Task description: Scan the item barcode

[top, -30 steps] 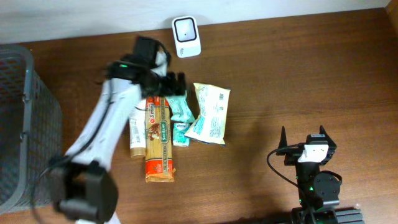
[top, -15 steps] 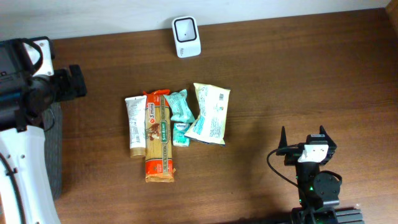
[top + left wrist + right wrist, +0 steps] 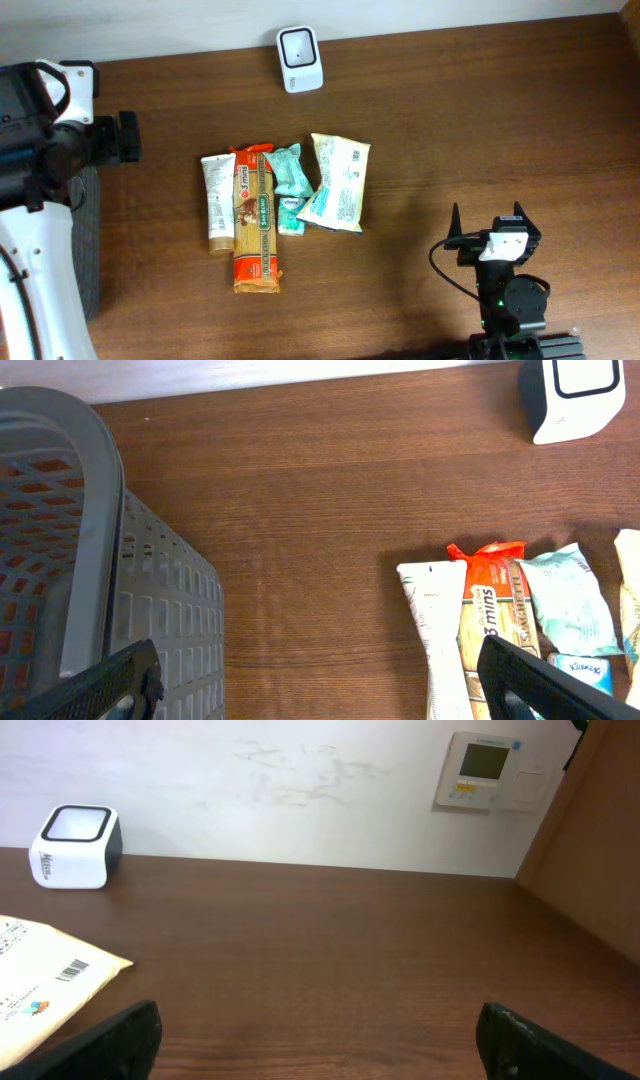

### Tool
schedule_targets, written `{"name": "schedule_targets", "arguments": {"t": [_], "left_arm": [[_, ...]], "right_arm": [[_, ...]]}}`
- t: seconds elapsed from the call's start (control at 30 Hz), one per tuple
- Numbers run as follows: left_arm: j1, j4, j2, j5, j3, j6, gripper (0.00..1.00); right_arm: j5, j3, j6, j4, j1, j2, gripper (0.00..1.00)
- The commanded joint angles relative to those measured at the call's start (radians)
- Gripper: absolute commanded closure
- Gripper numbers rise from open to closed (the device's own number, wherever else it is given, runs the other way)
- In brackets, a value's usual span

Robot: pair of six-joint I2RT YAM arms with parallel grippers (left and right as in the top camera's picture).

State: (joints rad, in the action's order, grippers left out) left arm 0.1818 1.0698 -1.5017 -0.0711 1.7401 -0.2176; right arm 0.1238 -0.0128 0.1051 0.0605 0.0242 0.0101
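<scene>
A white barcode scanner (image 3: 300, 59) stands at the table's far edge. Below it lie a white tube (image 3: 217, 203), an orange pasta pack (image 3: 255, 225), two teal tissue packs (image 3: 290, 172) and a cream packet (image 3: 338, 182). My left gripper (image 3: 118, 140) hovers open at the far left, over the basket's edge and well clear of the items. In the left wrist view the left gripper (image 3: 320, 690) holds nothing, with the tube (image 3: 435, 640) by its right finger. My right gripper (image 3: 487, 215) rests open at the front right. The right wrist view shows the packet (image 3: 40, 975) with a printed barcode facing up.
A grey mesh basket (image 3: 90, 560) stands at the left edge, mostly under my left arm in the overhead view. The scanner (image 3: 75, 845) sits against a white wall that carries a thermostat (image 3: 485, 770). A wooden panel (image 3: 600, 840) rises at the right.
My left arm has swung from above the items out to the far left, over the basket edge, still open. The items and the right arm have not moved.
</scene>
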Motion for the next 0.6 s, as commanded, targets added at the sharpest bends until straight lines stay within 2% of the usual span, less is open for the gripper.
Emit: {"name": "schedule_targets", "arguments": {"t": [0.0, 0.13, 0.3, 0.47, 0.57], "left_arm": [[0.003, 0.002, 0.011, -0.011, -0.004, -0.016, 0.01], [0.003, 0.002, 0.011, -0.011, -0.004, -0.016, 0.01], [0.003, 0.002, 0.011, -0.011, -0.004, -0.016, 0.01], [0.003, 0.002, 0.011, -0.011, -0.004, -0.016, 0.01], [0.003, 0.002, 0.011, -0.011, -0.004, -0.016, 0.01]], "right_arm": [[0.012, 0.007, -0.005, -0.011, -0.006, -0.007, 0.01], [0.023, 0.007, -0.005, -0.019, -0.005, -0.007, 0.02], [-0.309, -0.011, -0.005, -0.121, -0.005, -0.006, 0.01], [-0.431, -0.139, -0.005, -0.098, -0.004, 0.067, 0.01], [-0.488, -0.274, -0.004, -0.098, -0.005, 0.200, 0.02]]}}
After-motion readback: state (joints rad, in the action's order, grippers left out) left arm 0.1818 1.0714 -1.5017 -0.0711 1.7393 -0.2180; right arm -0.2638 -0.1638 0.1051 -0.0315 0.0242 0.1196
